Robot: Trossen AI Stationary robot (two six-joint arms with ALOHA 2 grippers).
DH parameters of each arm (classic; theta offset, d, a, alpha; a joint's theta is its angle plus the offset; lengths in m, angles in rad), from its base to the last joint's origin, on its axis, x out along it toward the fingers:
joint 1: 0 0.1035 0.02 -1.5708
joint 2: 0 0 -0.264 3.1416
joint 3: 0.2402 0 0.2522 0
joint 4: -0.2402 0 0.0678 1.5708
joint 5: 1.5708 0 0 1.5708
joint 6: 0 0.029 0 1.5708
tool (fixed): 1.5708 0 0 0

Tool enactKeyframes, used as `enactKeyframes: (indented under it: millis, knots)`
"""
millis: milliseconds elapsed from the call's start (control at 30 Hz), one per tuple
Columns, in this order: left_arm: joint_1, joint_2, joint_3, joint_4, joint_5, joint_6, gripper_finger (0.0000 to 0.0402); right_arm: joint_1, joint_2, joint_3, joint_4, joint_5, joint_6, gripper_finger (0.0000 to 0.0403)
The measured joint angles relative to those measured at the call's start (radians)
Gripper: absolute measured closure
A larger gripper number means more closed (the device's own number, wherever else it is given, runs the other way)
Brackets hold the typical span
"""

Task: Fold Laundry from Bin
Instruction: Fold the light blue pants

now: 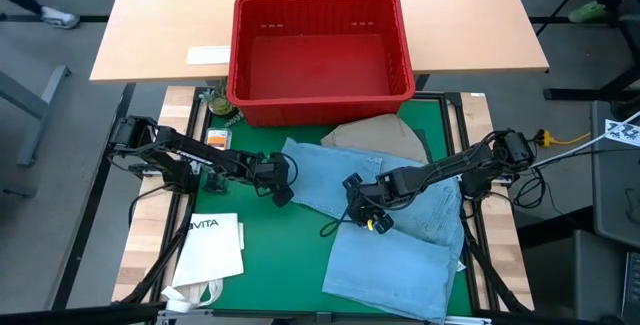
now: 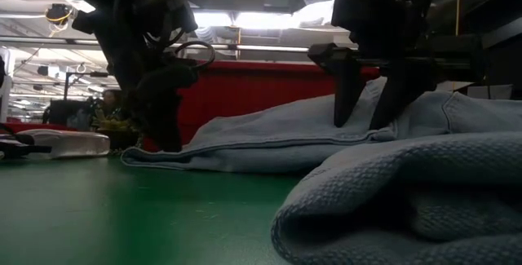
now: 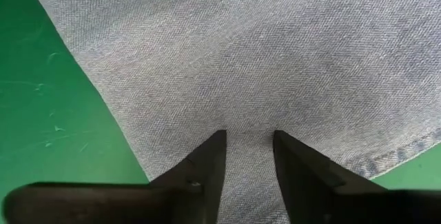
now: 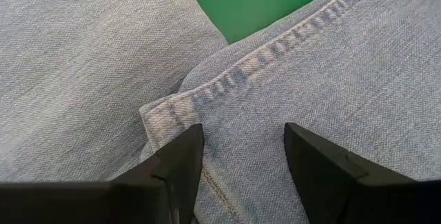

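Denim jeans [image 1: 400, 220], light blue, spread on green mat [image 1: 270, 265] in front of red bin [image 1: 320, 50]. Left claw [image 3: 248, 138] spread at jeans' edge; right claw [image 4: 241, 148] spread over a seam, pinching nothing.

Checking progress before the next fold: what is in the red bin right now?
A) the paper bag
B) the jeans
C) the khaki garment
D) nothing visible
D: the high view shows the red bin with a bare floor, while the jeans lie spread on the green mat.
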Motion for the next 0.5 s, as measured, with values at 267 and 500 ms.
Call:
enactKeyframes:
  millis: [267,500]
  knots:
    - [0.005,0.0,0.0,0.002,-0.004,-0.058,0.0214,0.0,0.0,0.0,0.0,0.0,-0.001,0.0198]
    - [0.082,0.0,0.0,0.001,0.117,-0.15,0.02,0.0,0.0,0.0,0.0,0.0,-0.002,0.0198]
